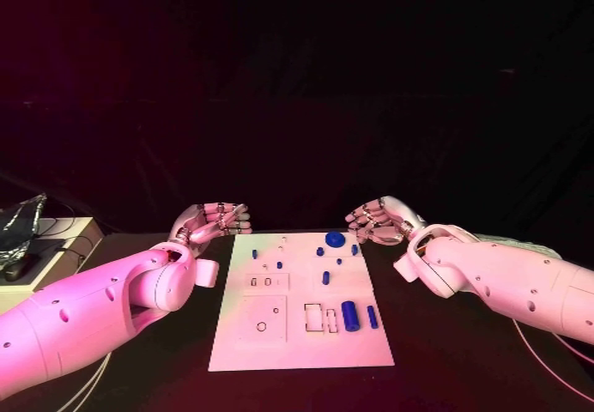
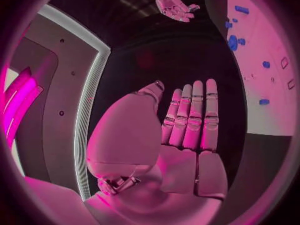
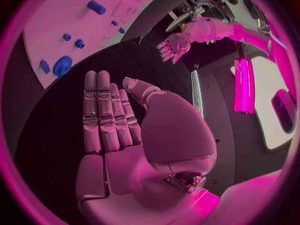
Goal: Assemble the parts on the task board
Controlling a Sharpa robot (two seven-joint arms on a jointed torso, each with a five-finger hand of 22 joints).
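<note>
The white task board (image 1: 291,348) lies in the middle of the black table. On it are a round blue disc (image 1: 336,239) near the far edge, a thick blue cylinder (image 1: 350,315) with a thin blue pin (image 1: 372,317) beside it, and several small blue pegs such as one (image 1: 325,277). My left hand (image 1: 213,221) hovers off the board's far left corner, and my right hand (image 1: 381,221) off its far right corner. In the wrist views the left hand (image 2: 187,130) and right hand (image 3: 119,130) have straight fingers and empty palms. The disc (image 3: 62,65) lies closest to the right hand.
A white box (image 1: 56,240) with a crumpled foil-like item on top sits at the table's left edge. Cables run beside both arms at the near corners. The board (image 2: 269,100) has outlined slots (image 1: 263,281) on its left half.
</note>
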